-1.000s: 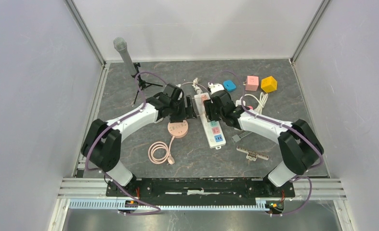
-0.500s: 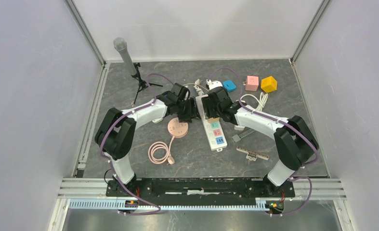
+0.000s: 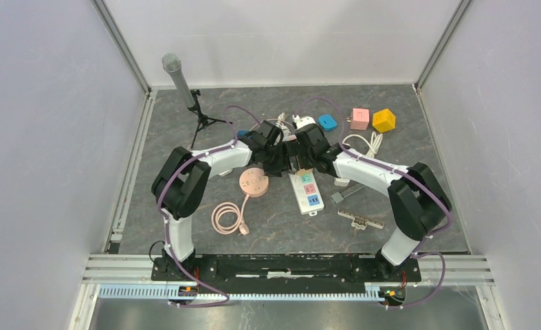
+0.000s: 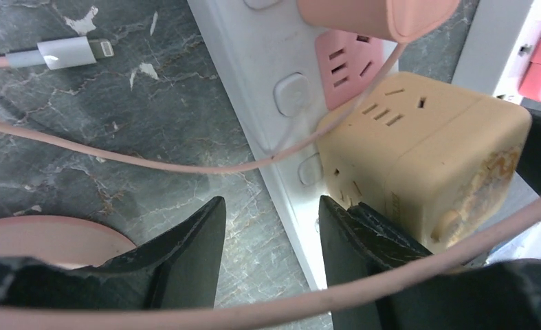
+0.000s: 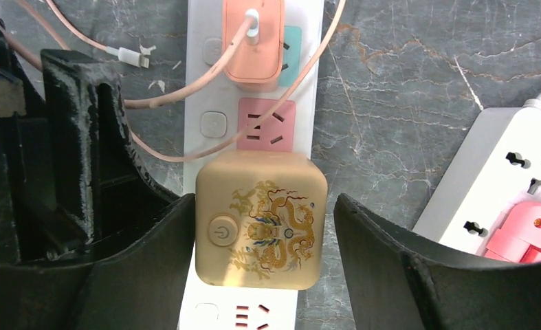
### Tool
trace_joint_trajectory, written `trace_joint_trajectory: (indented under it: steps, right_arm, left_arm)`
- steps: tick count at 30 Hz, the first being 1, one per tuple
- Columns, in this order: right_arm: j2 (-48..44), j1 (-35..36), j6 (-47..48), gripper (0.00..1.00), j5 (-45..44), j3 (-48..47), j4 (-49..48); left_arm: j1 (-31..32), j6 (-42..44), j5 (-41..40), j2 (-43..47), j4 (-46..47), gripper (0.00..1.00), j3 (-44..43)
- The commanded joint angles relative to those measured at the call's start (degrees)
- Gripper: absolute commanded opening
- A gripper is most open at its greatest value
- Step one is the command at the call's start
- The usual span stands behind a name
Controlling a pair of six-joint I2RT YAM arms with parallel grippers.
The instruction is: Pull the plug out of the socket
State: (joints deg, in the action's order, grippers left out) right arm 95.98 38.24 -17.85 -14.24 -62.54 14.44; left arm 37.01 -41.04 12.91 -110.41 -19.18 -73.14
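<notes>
The plug is a tan cube adapter point(image 5: 260, 227) with a gold dragon print and a power button. It sits in the white power strip point(image 5: 254, 313), below a pink socket. My right gripper point(image 5: 264, 206) is open and straddles the cube; its left finger is against the cube's side and its right finger stands clear of it. My left gripper point(image 4: 269, 206) is open beside the cube point(image 4: 425, 158), one finger over the strip's edge point(image 4: 254, 69) and the other over the table. In the top view both grippers point(image 3: 278, 159) point(image 3: 300, 158) meet over the strip point(image 3: 306, 191) and hide the cube.
A pink charger point(image 5: 254, 41) with a thin pink cable point(image 4: 150, 158) is plugged in farther up the strip. A second white strip point(image 5: 501, 172) holding a pink plug lies to the right. A pink round hub point(image 3: 254, 182), a microphone stand point(image 3: 181, 82) and coloured cubes point(image 3: 370, 119) surround the strip.
The left arm has closed in on the strip's far part. The left gripper moved right to the strip's edge, and the right gripper stayed over the cube.
</notes>
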Motion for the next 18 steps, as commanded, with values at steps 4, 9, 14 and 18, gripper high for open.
trace_joint_trajectory:
  steps: [4, 9, 14, 18]
  right_arm:
    - [1.22, 0.26, 0.45, 0.65, 1.12, -2.07, 0.63]
    - [0.69, 0.26, -0.15, 0.33, 1.71, -2.05, -0.27]
    - [-0.28, 0.26, -0.14, 0.0, 2.05, -3.87, 0.62]
    - [-1.75, -0.69, -1.21, 0.0, 5.17, -4.19, -0.3]
  left_arm:
    - [1.14, 2.12, -4.55, -3.21, -0.71, 0.53, -2.04]
    - [1.22, 3.07, -5.61, -3.9, -1.04, 0.52, -0.43]
    - [1.22, 4.5, -7.49, -6.35, -4.51, 0.48, -0.81]
    - [1.22, 5.04, -7.96, -6.16, -4.66, 0.45, 1.34]
